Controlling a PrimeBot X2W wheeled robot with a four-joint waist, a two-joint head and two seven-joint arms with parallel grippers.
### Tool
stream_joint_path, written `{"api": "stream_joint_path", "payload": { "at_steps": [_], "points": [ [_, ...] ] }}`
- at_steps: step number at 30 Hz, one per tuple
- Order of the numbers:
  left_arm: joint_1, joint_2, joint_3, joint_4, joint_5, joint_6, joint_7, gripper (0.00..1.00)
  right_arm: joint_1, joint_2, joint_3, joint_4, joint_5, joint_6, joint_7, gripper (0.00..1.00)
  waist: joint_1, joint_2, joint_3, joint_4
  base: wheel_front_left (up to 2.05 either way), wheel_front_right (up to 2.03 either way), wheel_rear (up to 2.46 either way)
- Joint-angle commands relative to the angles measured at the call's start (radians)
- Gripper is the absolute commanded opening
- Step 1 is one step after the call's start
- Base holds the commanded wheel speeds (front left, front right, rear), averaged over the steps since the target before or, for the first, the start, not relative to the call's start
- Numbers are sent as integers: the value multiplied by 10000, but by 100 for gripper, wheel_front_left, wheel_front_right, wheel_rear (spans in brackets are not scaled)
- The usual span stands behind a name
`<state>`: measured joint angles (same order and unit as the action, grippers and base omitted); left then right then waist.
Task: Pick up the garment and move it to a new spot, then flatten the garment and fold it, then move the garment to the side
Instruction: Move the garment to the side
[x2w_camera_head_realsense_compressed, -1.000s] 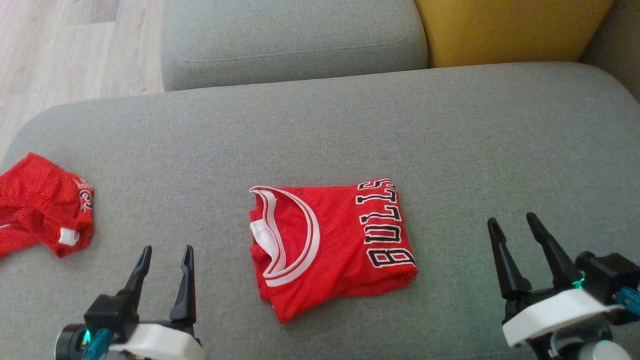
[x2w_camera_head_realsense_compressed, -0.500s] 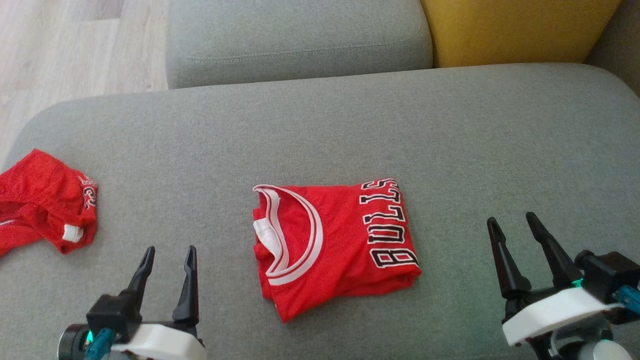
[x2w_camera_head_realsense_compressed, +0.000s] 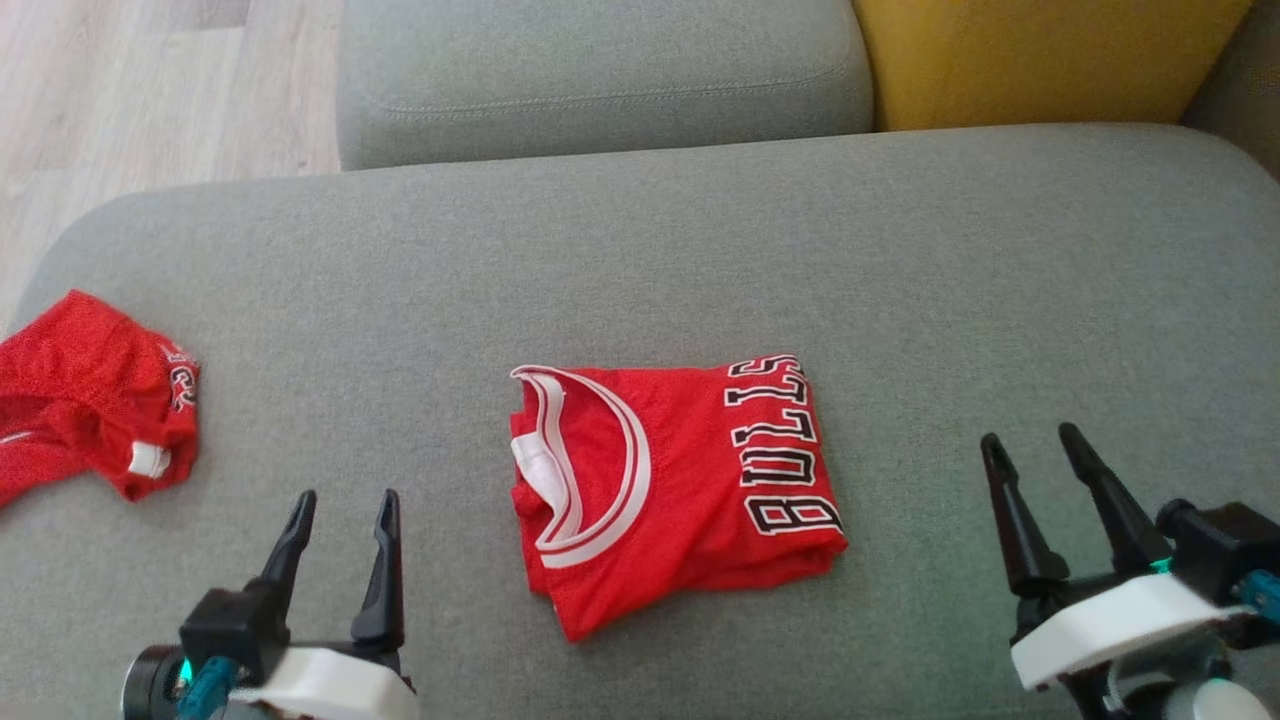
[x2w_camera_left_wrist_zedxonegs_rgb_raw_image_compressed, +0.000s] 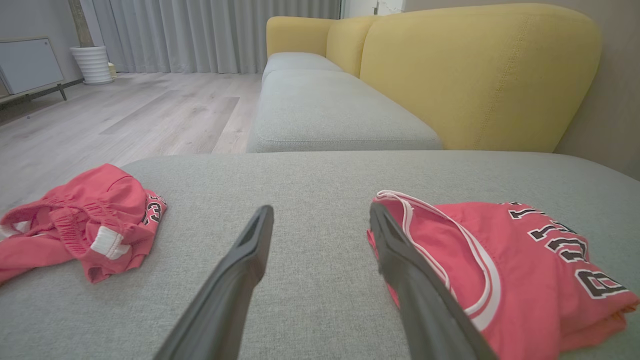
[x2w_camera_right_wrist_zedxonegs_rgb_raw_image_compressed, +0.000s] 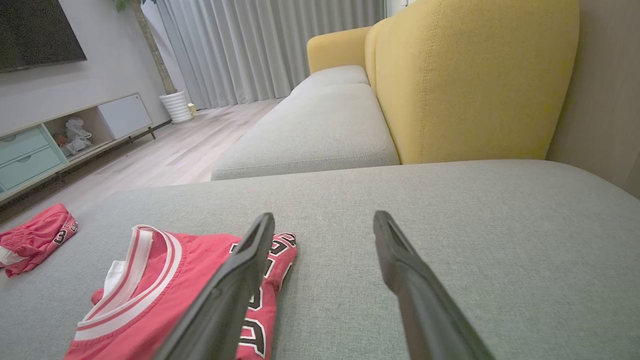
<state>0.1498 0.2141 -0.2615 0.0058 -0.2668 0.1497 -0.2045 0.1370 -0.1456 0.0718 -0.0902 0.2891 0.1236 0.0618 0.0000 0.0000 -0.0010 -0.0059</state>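
Camera slightly leftward; garment (x2w_camera_head_realsense_compressed: 690, 470) (folded) central

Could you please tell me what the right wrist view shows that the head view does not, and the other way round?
The right wrist view adds the room: grey curtains, a white planter, a media cabinet with teal drawers, and a dark television. The head view adds the left end effector, open. Both share the folded red Bulls jersey, the crumpled red garment, the open right end effector, the grey seat cushion, the yellow backrest and the wooden floor.
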Motion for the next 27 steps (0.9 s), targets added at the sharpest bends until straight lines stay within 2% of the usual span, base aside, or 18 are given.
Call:
{"api": "stream_joint_path", "payload": {
  "at_steps": [1,7,12,19,25,27],
  "points": [
    [-548,138,276,-359,-22,20,-78,100,-217,-198,74,-359,-64,71,30,100,0,0,91,80,0,0,0],
    [-1185,-27,90,-403,47,-69,-206,100,-721,-185,-125,176,-18,71,143,100,0,0,729,652,0,0,0],
    [-2014,-367,-76,-302,129,-167,-409,100,-1688,-245,249,1041,40,71,363,100,0,0,1447,1291,0,0,0],
    [-2868,-835,-170,69,232,-409,-559,100,-2499,-255,856,2509,131,71,1711,100,0,0,2162,1991,0,0,0],
    [-3015,-1176,12,13,436,-541,-569,100,-2797,-185,1056,3042,275,71,2876,100,0,0,2454,2103,0,0,0],
    [-3020,-1257,98,17,490,-603,-570,100,-2879,-193,1079,3046,327,71,3051,0,0,0,2499,2101,0,0,0]
  ]
}}
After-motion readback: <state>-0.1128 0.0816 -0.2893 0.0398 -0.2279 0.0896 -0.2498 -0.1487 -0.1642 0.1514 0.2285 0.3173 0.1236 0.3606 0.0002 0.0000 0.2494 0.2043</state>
